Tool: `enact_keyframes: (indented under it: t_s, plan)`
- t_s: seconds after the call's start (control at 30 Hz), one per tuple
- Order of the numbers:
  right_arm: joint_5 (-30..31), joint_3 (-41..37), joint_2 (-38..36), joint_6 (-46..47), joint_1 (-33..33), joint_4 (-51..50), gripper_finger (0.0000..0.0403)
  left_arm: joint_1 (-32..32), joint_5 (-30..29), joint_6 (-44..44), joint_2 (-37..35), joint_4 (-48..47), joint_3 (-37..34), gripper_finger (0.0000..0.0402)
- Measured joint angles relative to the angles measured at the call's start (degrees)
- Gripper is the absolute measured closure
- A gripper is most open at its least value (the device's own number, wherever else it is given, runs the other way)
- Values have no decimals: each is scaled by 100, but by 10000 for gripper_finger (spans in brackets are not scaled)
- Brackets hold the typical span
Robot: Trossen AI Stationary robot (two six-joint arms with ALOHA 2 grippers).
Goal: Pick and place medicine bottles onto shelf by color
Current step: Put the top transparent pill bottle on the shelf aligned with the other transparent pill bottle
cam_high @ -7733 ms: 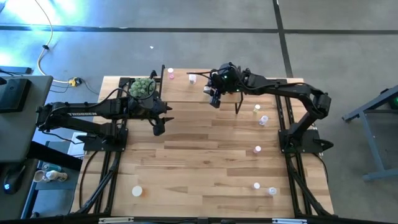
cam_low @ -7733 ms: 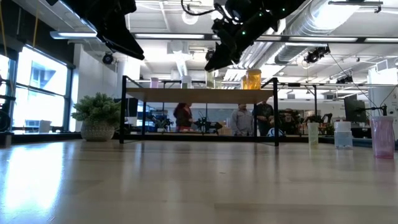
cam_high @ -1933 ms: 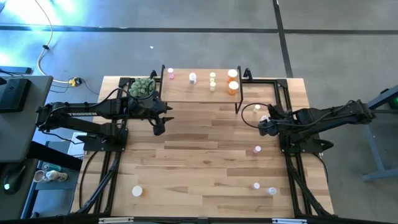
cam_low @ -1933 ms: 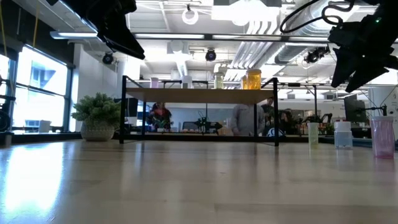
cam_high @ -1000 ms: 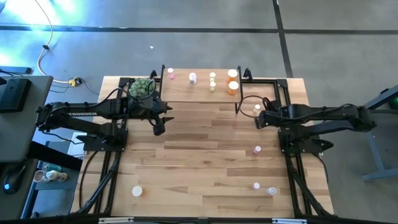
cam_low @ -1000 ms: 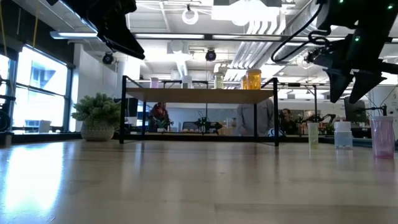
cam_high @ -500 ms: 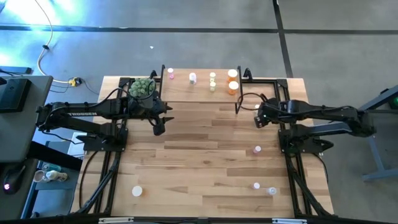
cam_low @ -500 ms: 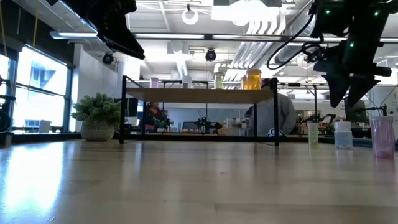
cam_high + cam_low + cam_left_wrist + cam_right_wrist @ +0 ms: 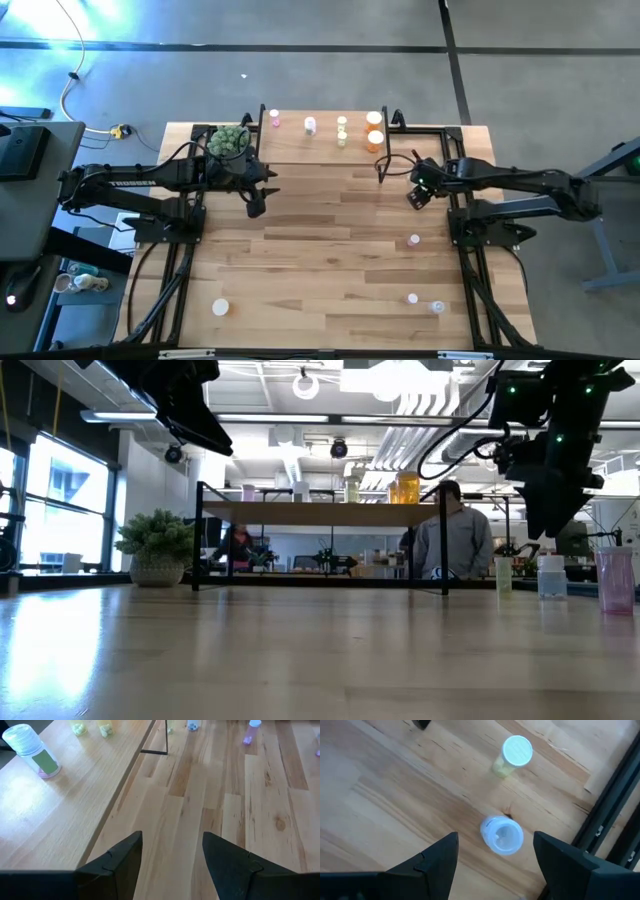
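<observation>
Wooden tabletop (image 9: 330, 250) under both arms; open room with people behind it in the low view. Right arm reaches across from the right edge, wrist bent down, right claw (image 9: 417, 194) pointing at the table just off the shelf's (image 9: 300, 148) right end. Fingers (image 9: 434, 860) spread apart, nothing held. Right wrist view: whitish bottle (image 9: 501, 835) directly below, between the two fingers, upright, long axis vertical, cap up toward the camera. Yellow-green bottle (image 9: 513, 755) a little beyond it, also upright, leaning slightly in view. Black frame rail (image 9: 607, 805) beside them.

Left arm stretched level from the left edge, left claw (image 9: 256, 203) hanging near the shelf's left end, next to a potted plant (image 9: 229, 140). Its fingers (image 9: 122, 860) apart, empty. Left wrist view: pink bottle (image 9: 31, 751) ahead on the table, standing.

Shelf row, well beyond the right claw: pink, whitish, yellow-green pair, orange pair (image 9: 374, 131), all upright. More bottles (image 9: 413, 239) standing loose on the table in front of the right claw; one bottle (image 9: 220, 308) far off near the front left.
</observation>
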Motion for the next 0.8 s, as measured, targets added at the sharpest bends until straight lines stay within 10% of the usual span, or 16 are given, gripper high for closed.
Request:
enact_keyframes:
  t_s: [0.8]
  plan:
    - [200,0,1247,550,-89,28,153,0,-7,2,0,0,0,202]
